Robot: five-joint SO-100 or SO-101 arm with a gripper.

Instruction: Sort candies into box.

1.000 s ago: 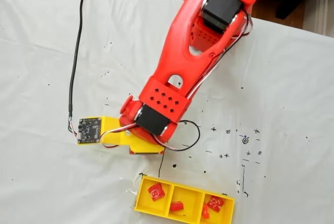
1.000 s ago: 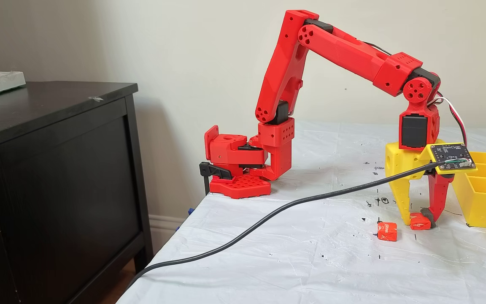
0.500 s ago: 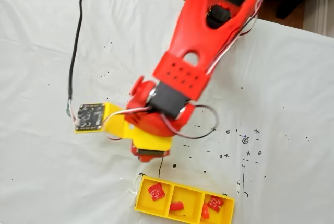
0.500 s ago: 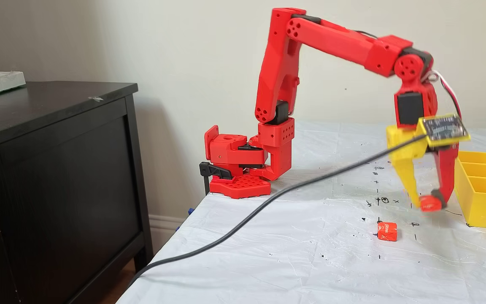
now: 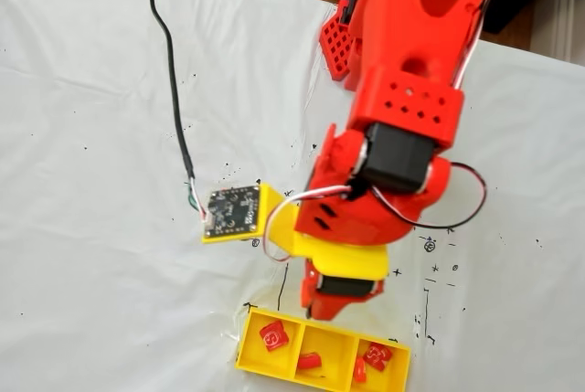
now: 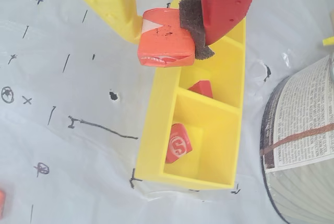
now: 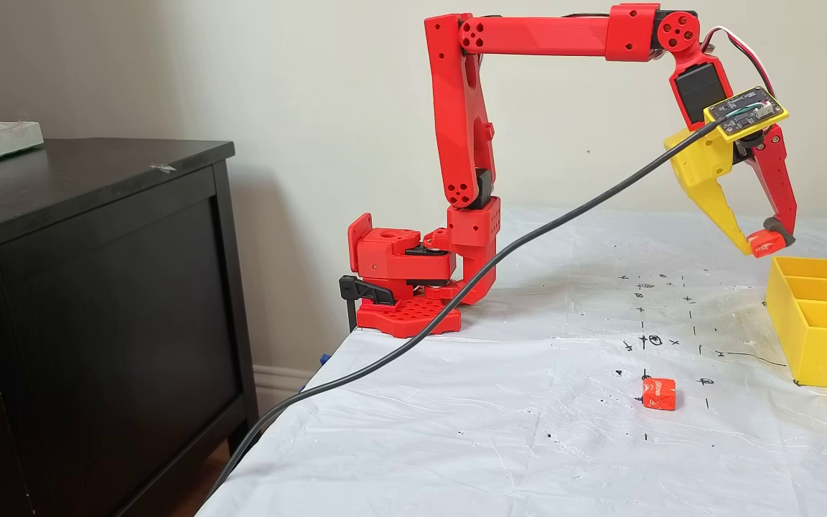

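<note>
In the wrist view the jaws pinch a small orange-red wrapped candy [image 6: 166, 45] above the shallow yellow three-compartment plastic tray [image 6: 152, 130]. A fixed view shows another orange-red candy [image 7: 659, 394] on the white-covered worktop [image 7: 514, 431], well apart from the tray.

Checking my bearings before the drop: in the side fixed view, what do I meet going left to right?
Dark cabinet → red arm base → loose orange candy on the sheet → gripper holding a candy → yellow tray.
</note>
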